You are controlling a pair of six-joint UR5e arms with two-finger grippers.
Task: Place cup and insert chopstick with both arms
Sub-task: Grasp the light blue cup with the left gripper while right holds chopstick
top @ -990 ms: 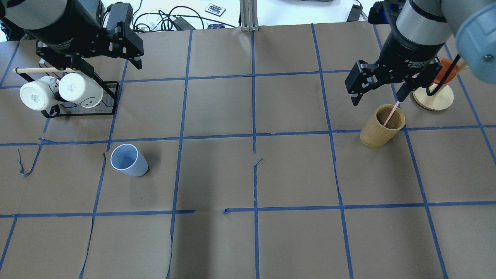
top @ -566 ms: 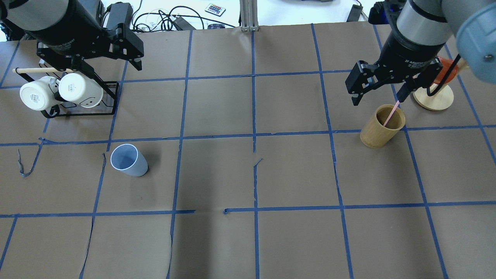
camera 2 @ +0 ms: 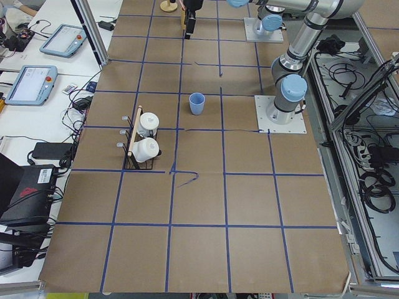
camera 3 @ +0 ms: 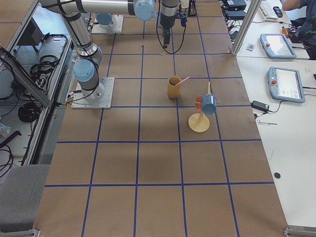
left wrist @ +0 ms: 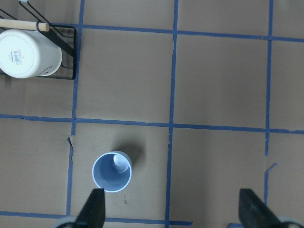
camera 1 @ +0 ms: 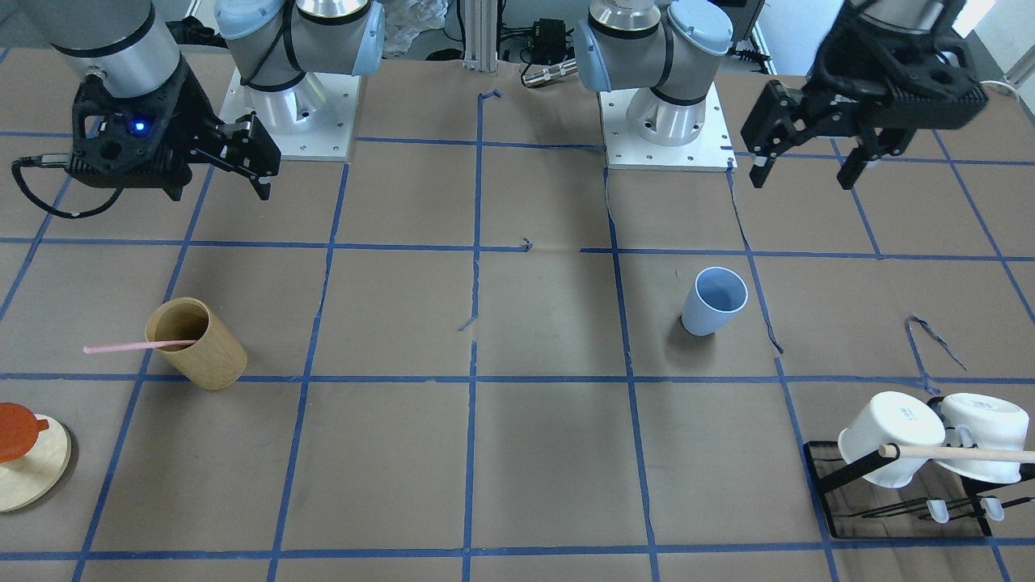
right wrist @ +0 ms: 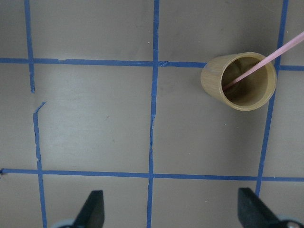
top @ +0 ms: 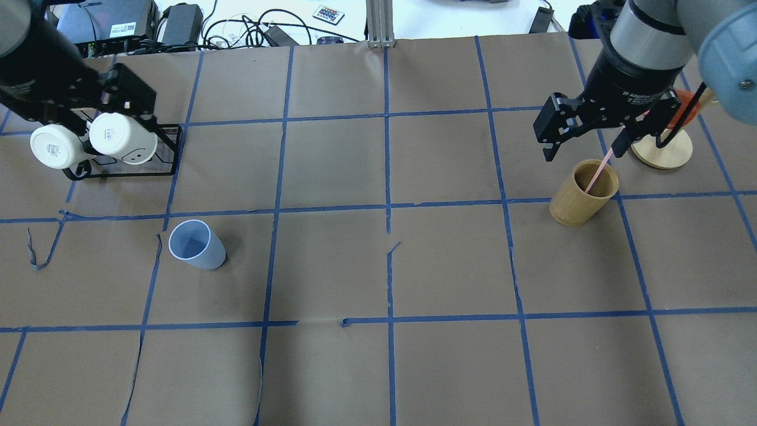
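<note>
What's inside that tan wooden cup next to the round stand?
One pink chopstick leans in the wooden cup, its upper end poking out over the rim. Nothing else shows inside, though the cup's wall hides part of the shaded bottom.

I saw bright, even light from above on every feed. Shadows were soft: a small dark smudge hugged the blue cup [left wrist: 112, 172], and a fainter one lay by the bamboo holder [right wrist: 239, 80]. The white desk [top: 449, 18] beyond the table was washed out. The left gripper [left wrist: 172, 216] showed soft, unfocused fingertips [left wrist: 95, 209] at the wrist view's lower edge.
</note>
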